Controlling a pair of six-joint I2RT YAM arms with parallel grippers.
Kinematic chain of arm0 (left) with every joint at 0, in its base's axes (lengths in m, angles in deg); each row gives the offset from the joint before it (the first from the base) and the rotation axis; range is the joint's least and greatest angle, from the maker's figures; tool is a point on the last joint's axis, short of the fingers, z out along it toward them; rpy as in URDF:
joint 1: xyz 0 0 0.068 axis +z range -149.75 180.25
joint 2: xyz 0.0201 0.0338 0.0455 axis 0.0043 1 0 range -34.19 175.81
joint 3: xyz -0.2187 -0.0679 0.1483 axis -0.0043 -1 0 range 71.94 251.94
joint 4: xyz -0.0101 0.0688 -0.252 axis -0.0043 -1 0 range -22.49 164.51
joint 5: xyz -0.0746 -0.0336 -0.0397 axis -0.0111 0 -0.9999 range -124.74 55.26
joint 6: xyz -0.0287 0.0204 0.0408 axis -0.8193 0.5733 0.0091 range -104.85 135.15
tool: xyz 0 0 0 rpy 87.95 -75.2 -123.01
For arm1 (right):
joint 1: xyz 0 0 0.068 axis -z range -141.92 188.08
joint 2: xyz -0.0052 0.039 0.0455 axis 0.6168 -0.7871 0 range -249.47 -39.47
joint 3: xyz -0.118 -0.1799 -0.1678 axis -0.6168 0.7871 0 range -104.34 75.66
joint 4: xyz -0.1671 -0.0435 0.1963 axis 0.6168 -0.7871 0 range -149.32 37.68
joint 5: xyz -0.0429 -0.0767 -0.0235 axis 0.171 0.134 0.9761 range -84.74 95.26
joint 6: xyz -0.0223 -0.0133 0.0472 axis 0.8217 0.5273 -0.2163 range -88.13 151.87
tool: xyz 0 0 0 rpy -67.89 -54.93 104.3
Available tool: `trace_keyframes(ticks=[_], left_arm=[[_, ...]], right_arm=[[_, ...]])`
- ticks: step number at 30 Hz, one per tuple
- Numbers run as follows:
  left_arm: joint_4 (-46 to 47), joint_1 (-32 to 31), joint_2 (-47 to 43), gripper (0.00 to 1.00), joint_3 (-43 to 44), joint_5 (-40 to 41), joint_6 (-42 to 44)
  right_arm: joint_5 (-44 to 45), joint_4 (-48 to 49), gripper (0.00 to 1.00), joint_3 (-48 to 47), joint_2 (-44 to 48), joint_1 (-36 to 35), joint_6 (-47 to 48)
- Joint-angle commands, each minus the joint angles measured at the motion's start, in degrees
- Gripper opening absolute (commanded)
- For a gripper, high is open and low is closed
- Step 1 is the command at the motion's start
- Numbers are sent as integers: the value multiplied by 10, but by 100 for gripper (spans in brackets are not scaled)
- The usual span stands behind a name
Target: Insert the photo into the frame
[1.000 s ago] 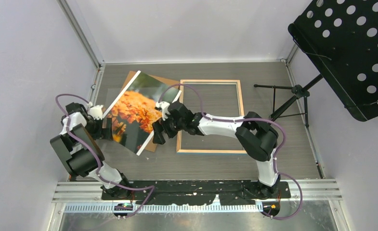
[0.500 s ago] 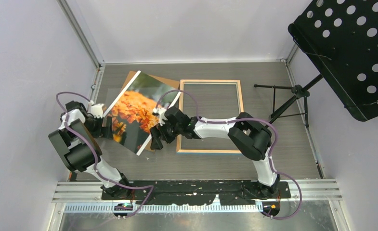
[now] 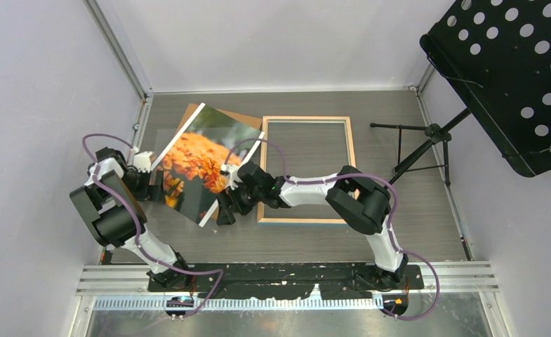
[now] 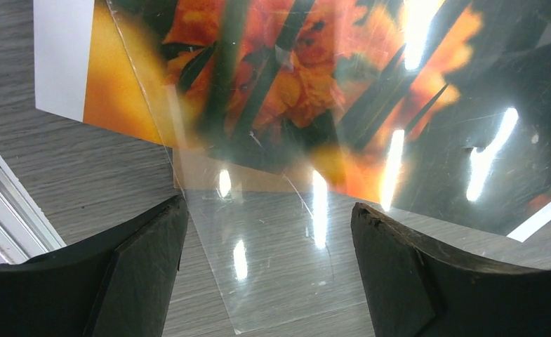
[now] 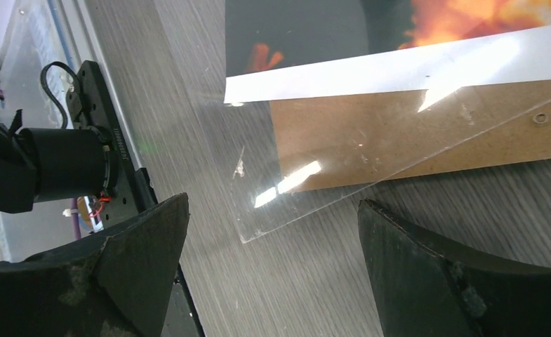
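The photo (image 3: pixel 202 158) of orange flowers lies askew on a brown backing board (image 3: pixel 248 119), left of the frame (image 3: pixel 351 165), which lies flat with its wood-coloured side up. A loose clear pane (image 4: pixel 279 239) covers the photo (image 4: pixel 293 84). One of the pane's corners lies on the table between the wide-apart fingers of my left gripper (image 4: pixel 269 281), untouched. My left gripper (image 3: pixel 158 188) is at the photo's left edge. My right gripper (image 3: pixel 224 209) is open at the photo's near corner. Another pane corner (image 5: pixel 272 203) pokes past the board (image 5: pixel 399 133) ahead of my right gripper (image 5: pixel 272 281).
A black perforated music stand (image 3: pixel 504 70) on a tripod (image 3: pixel 427 140) fills the back right. Grey walls close in the left, far and right sides. The arms' black base rail (image 3: pixel 286 277) runs along the near edge; part of it shows as a black base rail (image 5: pixel 111 154) left of the right jaws.
My right gripper has slid left and nearer, from beside the frame's left rail to the photo's near corner. The left arm has barely shifted.
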Motion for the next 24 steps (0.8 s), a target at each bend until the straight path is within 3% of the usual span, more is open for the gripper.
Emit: trace_keyframes(ticks=[1, 17, 24], left_arm=[[-21, 4, -13, 86, -6, -28, 21], [-39, 4, -67, 84, -61, -54, 43], [-52, 4, -81, 83, -74, -72, 49]], right_arm=[[-18, 35, 97, 8, -2, -5, -25], [23, 93, 97, 111, 66, 5, -21], [-2, 157, 95, 143, 72, 18, -55]])
